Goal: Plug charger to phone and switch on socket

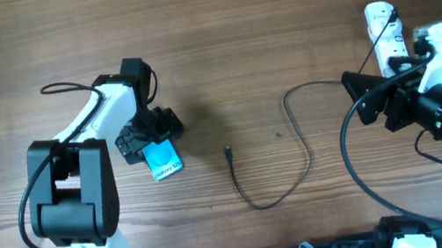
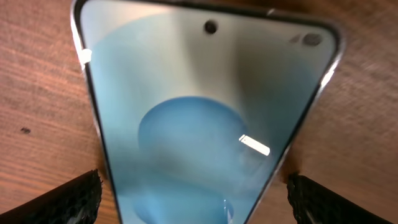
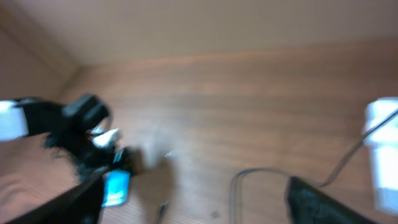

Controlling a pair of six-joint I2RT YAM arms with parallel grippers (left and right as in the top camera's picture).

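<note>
Brown wooden tabletop (image 1: 233, 33) is carrying everything. A small flat blue-screened smartphone (image 1: 164, 160) is lying face up under the left gripper (image 1: 150, 137), whose fingers (image 2: 68, 199) are standing wide apart either side of it. Right of the phone, the thin black charger cable (image 1: 307, 150) is lying loose, its connector (image 1: 228, 151) unplugged. Farther right, the right gripper (image 1: 356, 98) is hovering open and empty beside the white plastic power strip (image 1: 384, 27). Plugging, and seemingly switching, are waiting.

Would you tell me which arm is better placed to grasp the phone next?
Left, I'd say: the left gripper hangs open directly over the phone, a finger each side in its wrist view; the right gripper is far off by the socket.
</note>
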